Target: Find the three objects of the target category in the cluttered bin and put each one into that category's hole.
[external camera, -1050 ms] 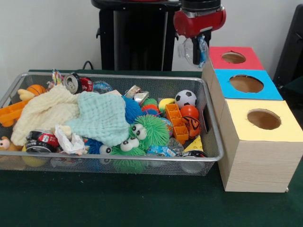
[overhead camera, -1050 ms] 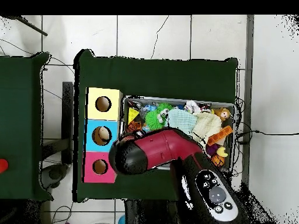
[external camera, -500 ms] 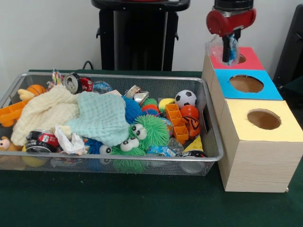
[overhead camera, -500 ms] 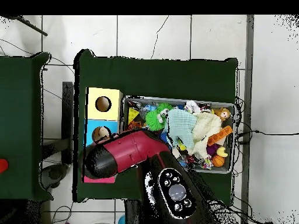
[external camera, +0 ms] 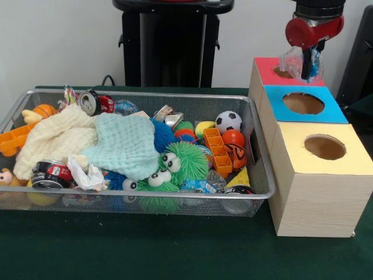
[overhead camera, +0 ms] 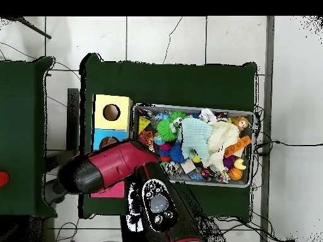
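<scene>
Above the blue box's hole [external camera: 284, 72] hangs the gripper [external camera: 306, 65], pinching a crinkly clear plastic item [external camera: 293, 60] that a second ago was still over the bin's far corner. Below and beside it now sit the blue box [external camera: 303, 104] and yellow box [external camera: 324, 147], with the wire bin [external camera: 256, 153] farther off, its toys unmoved.

Hidden / cut off, relative to the red-topped box [external camera: 285, 71]

Overhead: arm [overhead camera: 110, 171] covers nearly all of the red-topped box, its hole incl., plus part of the blue-topped box [overhead camera: 106, 140] next to it. Front: arm cut by top edge above the box; gripper [external camera: 304, 61] buried in a crumpled clear plastic item [external camera: 298, 60], can't tell what it is or how jaws sit. Box hole partly blocked by it.
</scene>
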Available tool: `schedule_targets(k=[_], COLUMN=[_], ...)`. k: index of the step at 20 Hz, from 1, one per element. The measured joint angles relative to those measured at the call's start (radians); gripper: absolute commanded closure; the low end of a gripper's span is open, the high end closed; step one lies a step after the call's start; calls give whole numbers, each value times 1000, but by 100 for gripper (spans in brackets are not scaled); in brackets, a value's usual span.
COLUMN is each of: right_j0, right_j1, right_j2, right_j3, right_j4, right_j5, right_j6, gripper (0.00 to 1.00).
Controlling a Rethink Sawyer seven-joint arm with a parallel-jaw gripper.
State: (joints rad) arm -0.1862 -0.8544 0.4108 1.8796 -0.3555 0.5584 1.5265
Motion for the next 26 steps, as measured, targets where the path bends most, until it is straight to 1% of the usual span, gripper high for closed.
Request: schedule_targets(k=[4,10,18,26], right_j0=[27,45,65,90], right_j1=[18,50,53,55], right_j2=[-31,-87,-129,-162], right_j3=[-8,-8,-9,-14], right_j4=[11,12,46,72], right_j5=[0,-16,-51,-55], right_j6=[0,0,0,0], gripper=[100,100,100,100])
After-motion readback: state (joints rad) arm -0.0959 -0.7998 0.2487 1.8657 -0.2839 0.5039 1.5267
